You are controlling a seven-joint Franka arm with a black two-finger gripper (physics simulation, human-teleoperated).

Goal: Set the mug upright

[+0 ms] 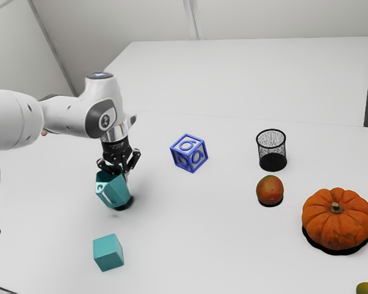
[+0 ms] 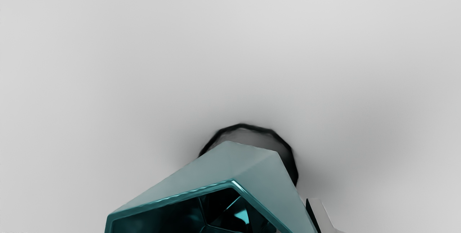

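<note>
Gripper (image 1: pixel 121 174): clamped on the mug's (image 1: pixel 115 191) wall, near the rim
Mug: tilted, mouth toward the exterior view's left (can't tell if it touches the table (image 1: pixel 190 245))
Teal block (image 1: pixel 108 252): near, apart

Rounded white arm (image 1: pixel 66 116), grey oval joint cap (image 1: pixel 102 120), silvery collar (image 1: pixel 117 133), blue-marked dark disc (image 1: pixel 99 75)

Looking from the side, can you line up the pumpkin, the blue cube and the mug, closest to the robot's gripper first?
1. Mug: tilted, right at the gripper.
2. Blue cube: near the exterior view's middle.
3. Pumpkin: way over on the exterior view's right.
</note>
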